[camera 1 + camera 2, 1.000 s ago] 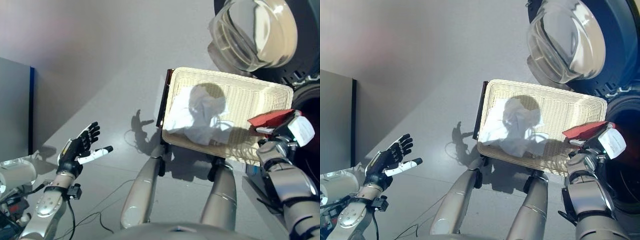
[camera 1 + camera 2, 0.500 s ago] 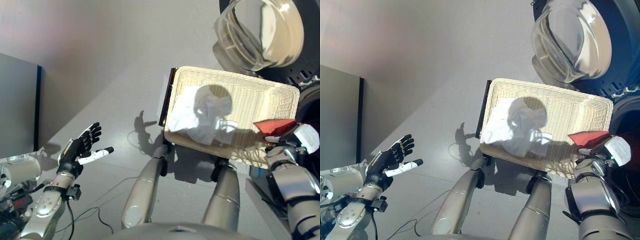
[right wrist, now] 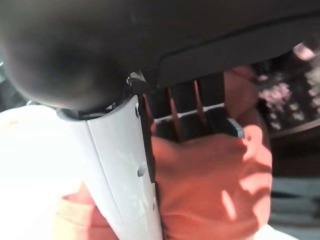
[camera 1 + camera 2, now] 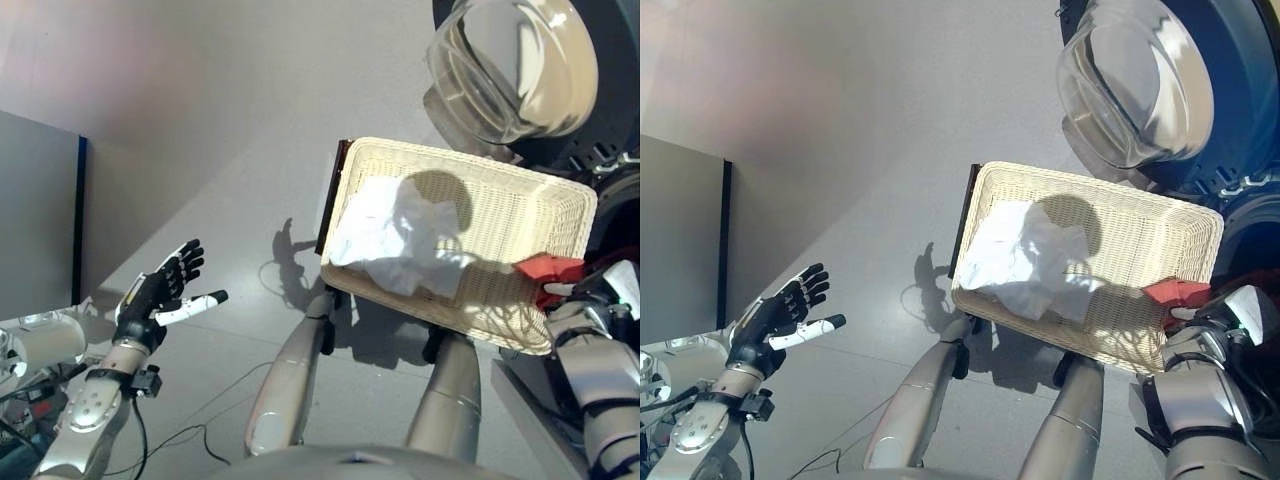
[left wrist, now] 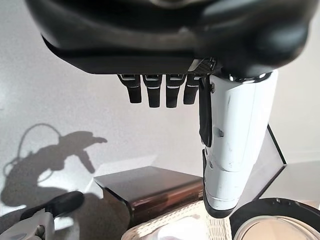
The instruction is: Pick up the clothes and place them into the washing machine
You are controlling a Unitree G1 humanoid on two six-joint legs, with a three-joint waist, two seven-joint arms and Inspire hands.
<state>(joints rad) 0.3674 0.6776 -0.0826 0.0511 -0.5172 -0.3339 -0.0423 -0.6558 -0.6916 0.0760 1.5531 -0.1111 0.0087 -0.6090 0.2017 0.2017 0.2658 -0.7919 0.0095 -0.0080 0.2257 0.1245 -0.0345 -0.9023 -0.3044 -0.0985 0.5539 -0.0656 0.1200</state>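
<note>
From the left eye view I look down on a cream wicker basket (image 4: 520,200) sitting on a dark stand just before me. A crumpled white garment (image 4: 395,240) lies in its left half. At the basket's right-hand corner my right hand (image 4: 600,290) holds a red cloth (image 4: 548,270), which sits at the rim. Beyond the basket, the washing machine (image 4: 600,150) stands with its round glass door (image 4: 510,65) swung open. My left hand (image 4: 160,295) is far off to the left over the grey floor (image 4: 200,120), well apart from the basket, fingers spread and holding nothing.

The right eye view shows the same layout: the red cloth at the basket's right corner, white garment on the left.

In the left wrist view, my left hand's fingers (image 5: 157,95) hang straight and relaxed beside the white-covered thumb (image 5: 235,140), with nothing between them; the dark stand's (image 5: 150,187) edge and a sliver of wicker show past them.

In the right wrist view, my right hand's fingers (image 3: 185,112) and white thumb (image 3: 125,165) are curled into the red cloth, gripping it firmly.
</note>
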